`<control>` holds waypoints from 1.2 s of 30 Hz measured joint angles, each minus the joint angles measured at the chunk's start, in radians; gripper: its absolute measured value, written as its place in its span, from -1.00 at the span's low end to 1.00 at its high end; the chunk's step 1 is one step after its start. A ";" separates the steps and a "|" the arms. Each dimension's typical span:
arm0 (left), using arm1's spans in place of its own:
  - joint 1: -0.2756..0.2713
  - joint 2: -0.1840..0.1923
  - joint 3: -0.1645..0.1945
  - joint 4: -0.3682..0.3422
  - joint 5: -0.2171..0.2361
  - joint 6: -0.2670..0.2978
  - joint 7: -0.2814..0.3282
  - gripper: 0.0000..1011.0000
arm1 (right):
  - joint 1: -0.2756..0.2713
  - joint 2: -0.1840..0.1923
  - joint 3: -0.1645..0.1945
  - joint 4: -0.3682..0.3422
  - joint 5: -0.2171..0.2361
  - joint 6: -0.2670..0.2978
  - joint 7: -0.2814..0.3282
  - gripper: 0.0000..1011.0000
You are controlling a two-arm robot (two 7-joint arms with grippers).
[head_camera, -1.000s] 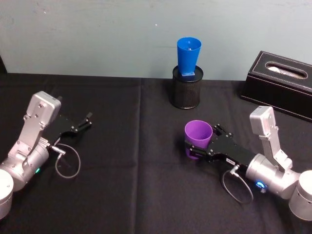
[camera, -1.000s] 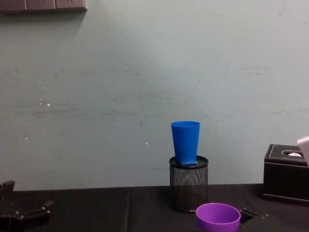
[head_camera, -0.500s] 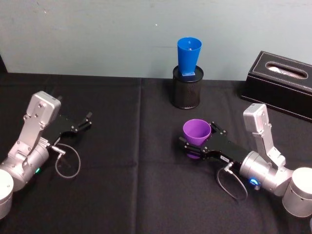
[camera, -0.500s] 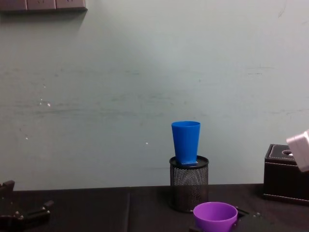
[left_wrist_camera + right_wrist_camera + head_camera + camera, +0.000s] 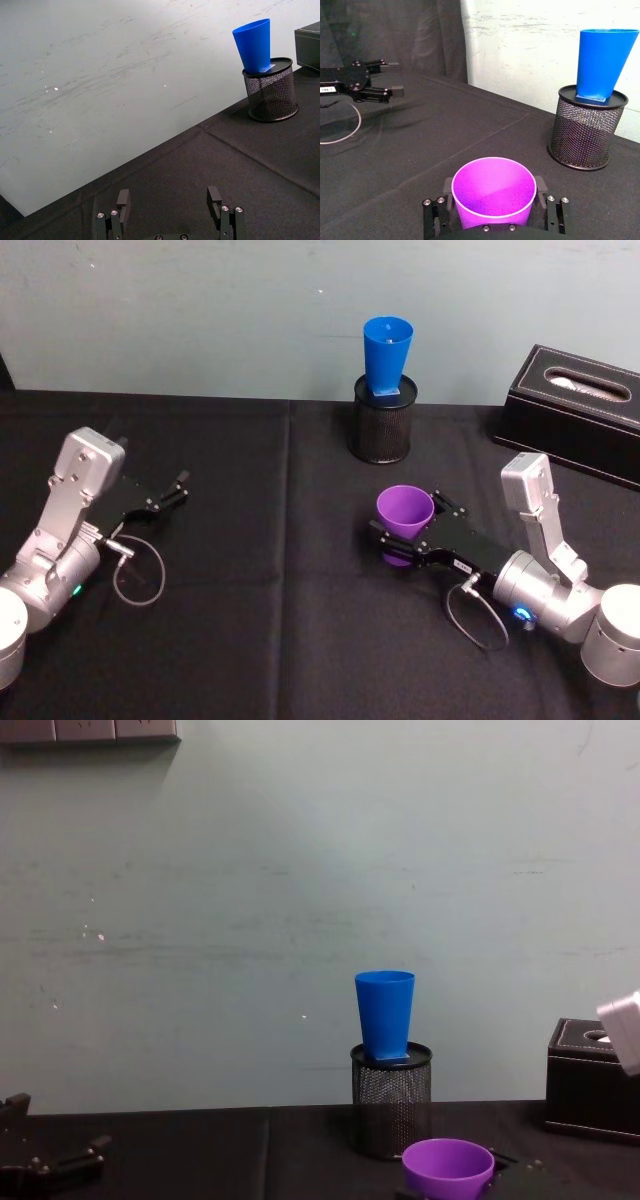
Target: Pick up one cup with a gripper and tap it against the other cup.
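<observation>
1. Since a second ago, the right arm has been shifted slightly to the left, and the purple cup (image 5: pixel 405 512) has been pushed only a little way with it. Over the last half second almost nothing has been moved.
2. The right end effector (image 5: pixel 406 530) is only starting to close on the purple cup, with one finger set against each side of its lower wall. The cup is stood upright with its mouth up.
3. Whether the cup's foot has been lifted clear of the desk (image 5: pixel 260 590) cannot be told.
4. The blue cup (image 5: pixel 386 355) is stood upright in the top of a mesh holder (image 5: pixel 380 430). It is ahead of the right end effector, higher than it and well apart from it, so no contact has been made.
5. The left end effector (image 5: pixel 165 498) is parked far out to the left of the right one, with its fingers apart and nothing held.
6. The grasp is judged not yet done. Raising the purple cup to the blue cup's height, carrying it forward and tapping are judged still to be done.
</observation>
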 joint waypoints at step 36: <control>0.000 0.000 0.000 0.000 0.000 0.000 0.000 0.99 | -0.004 0.086 0.033 -0.335 0.109 0.261 0.008 0.47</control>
